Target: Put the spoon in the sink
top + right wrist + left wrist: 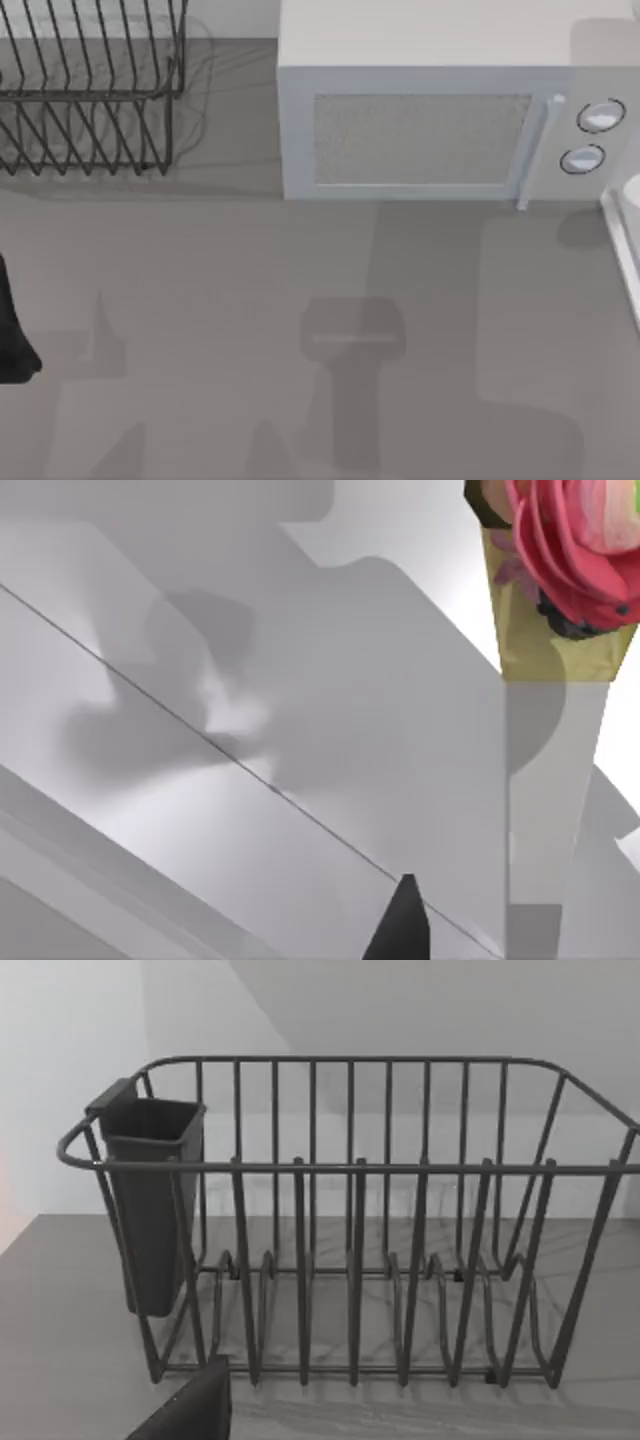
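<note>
L arm's black body (12, 335) is sitting at table's left edge near the dark wire dish rack (85, 85) w/ grey microwave (440, 120) beside it; can't tell jaw state or spoon's whereabouts.

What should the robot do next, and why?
Probably look for the spoon first: it is not on the bare table in the top view. The left arm waits at the table's left edge, its wrist camera facing the wire dish rack with its dark cup. A white rim, maybe the sink, sits at the right edge.
</note>
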Controlling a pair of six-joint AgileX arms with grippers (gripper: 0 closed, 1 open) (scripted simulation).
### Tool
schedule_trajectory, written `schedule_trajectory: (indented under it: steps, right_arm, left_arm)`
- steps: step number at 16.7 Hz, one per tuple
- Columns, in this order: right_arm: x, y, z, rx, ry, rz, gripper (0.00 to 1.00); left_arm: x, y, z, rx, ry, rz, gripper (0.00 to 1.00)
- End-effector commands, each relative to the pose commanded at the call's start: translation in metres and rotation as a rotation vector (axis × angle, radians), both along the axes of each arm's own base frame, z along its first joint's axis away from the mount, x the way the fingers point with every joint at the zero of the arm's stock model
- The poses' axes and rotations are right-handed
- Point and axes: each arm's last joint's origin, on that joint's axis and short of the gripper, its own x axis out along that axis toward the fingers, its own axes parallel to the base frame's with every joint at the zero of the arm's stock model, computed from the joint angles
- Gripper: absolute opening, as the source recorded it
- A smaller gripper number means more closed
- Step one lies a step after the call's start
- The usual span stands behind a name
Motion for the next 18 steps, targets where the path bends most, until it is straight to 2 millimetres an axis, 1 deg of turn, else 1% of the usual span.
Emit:
schedule_trajectory:
  steps: [2,4,9,18]
  right_arm:
    - [-0.002,0.0,-0.011,0.001,0.006,-0.001,0.0]
    - [-0.003,0.0,-0.017,0.0,-0.002,-0.001,0.0]
    - [-0.003,0.0,-0.018,0.0,-0.007,0.0,0.0]
    - [-0.003,0.0,-0.018,0.0,-0.007,0.0,0.68]
  left_arm:
    - [0.0,0.0,0.0,0.0,0.0,0.0,1.0]
    - [0.0,0.0,0.0,0.0,0.0,0.0,1.0]
    - [0.0,0.0,0.0,0.0,0.0,0.0,1.0]
    - [0.0,0.0,0.0,0.0,0.0,0.0,1.0]
